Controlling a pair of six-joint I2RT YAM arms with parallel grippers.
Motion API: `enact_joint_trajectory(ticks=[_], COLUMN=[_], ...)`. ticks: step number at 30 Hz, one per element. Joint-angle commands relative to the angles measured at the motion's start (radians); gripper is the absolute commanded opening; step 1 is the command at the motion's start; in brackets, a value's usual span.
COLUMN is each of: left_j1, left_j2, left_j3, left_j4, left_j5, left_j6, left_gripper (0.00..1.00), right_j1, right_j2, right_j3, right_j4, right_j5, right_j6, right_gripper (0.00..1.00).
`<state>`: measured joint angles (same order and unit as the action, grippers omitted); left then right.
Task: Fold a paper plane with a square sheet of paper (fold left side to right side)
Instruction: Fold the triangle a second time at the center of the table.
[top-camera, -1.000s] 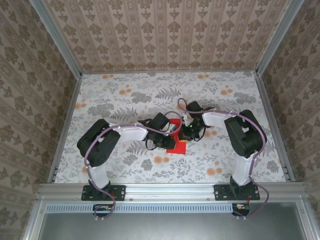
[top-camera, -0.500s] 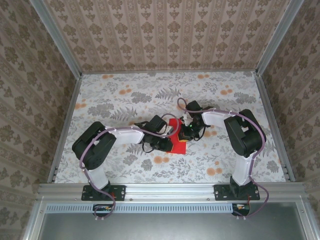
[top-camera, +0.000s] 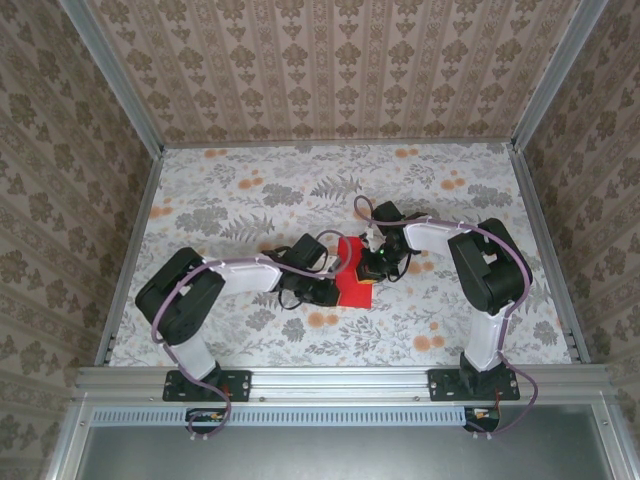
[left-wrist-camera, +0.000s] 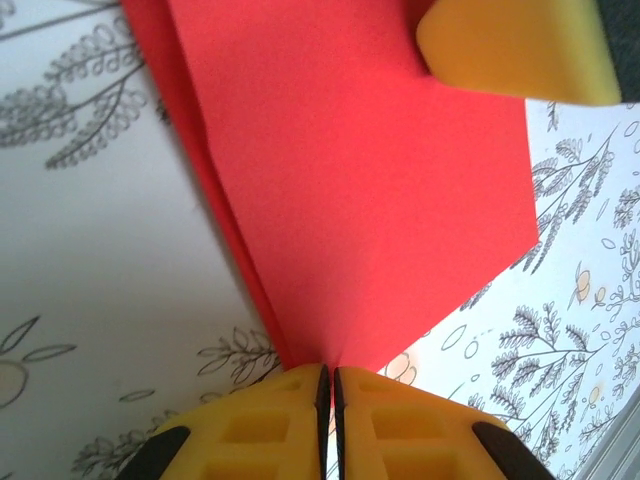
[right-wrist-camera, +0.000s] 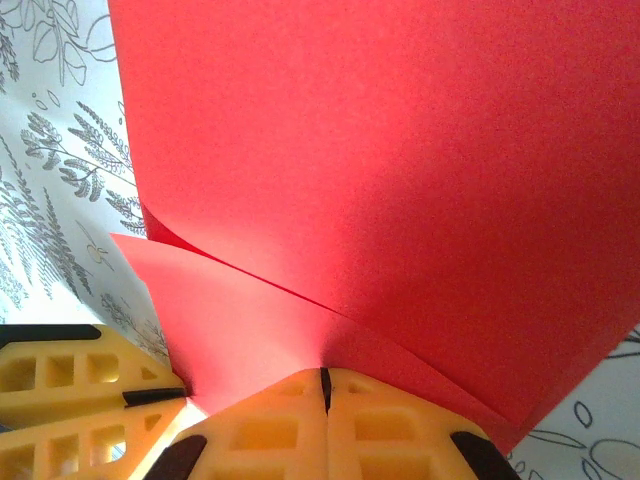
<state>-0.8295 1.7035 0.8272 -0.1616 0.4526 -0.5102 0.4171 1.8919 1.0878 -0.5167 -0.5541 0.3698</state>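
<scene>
The red sheet of paper (top-camera: 350, 285) lies near the table's middle, between the two arms, with one flap raised. My left gripper (left-wrist-camera: 328, 372) is shut on a corner of the sheet (left-wrist-camera: 350, 190), its yellow fingers pressed together over the paper. My right gripper (right-wrist-camera: 324, 376) is shut on another edge of the sheet (right-wrist-camera: 400, 160), where two red layers (right-wrist-camera: 230, 320) part in a curl. The left gripper's yellow fingers (right-wrist-camera: 60, 410) show at the lower left of the right wrist view. A yellow fingertip of the right gripper (left-wrist-camera: 520, 50) shows at the top of the left wrist view.
The floral tabletop (top-camera: 250, 195) stretches free behind and beside the arms. Patterned walls enclose it, with metal rails at the left (top-camera: 125, 270) and right (top-camera: 550, 270). Orange flower blotches (top-camera: 322, 320) lie just in front of the paper.
The left arm has swung its elbow down and left, drawing the gripper with the paper's corner slightly forward. The right arm has stayed put. The sheet's raised flap has shifted a little.
</scene>
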Motion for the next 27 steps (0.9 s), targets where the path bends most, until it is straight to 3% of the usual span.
enact_joint_trajectory(ticks=[1, 17, 23, 27], left_j1=[0.006, 0.023, 0.068, 0.096], left_j2=[-0.022, -0.080, -0.158, -0.172], left_j3=[-0.032, -0.054, -0.066, -0.057], left_j4=[-0.086, -0.095, -0.040, 0.047], left_j5=[-0.018, -0.033, -0.012, 0.000], left_j6=[-0.017, -0.017, -0.042, -0.080], left_gripper=[0.13, 0.13, 0.27, 0.35], right_j1=[-0.017, -0.018, -0.028, -0.052], right_j2=[0.051, 0.028, -0.073, -0.178], right_j3=[-0.009, -0.009, -0.036, -0.071], right_j4=[-0.081, -0.038, 0.096, 0.120], right_j5=[0.123, 0.082, 0.011, 0.072], right_j6=[-0.010, 0.003, 0.059, 0.069], right_gripper=[0.06, 0.07, 0.14, 0.28])
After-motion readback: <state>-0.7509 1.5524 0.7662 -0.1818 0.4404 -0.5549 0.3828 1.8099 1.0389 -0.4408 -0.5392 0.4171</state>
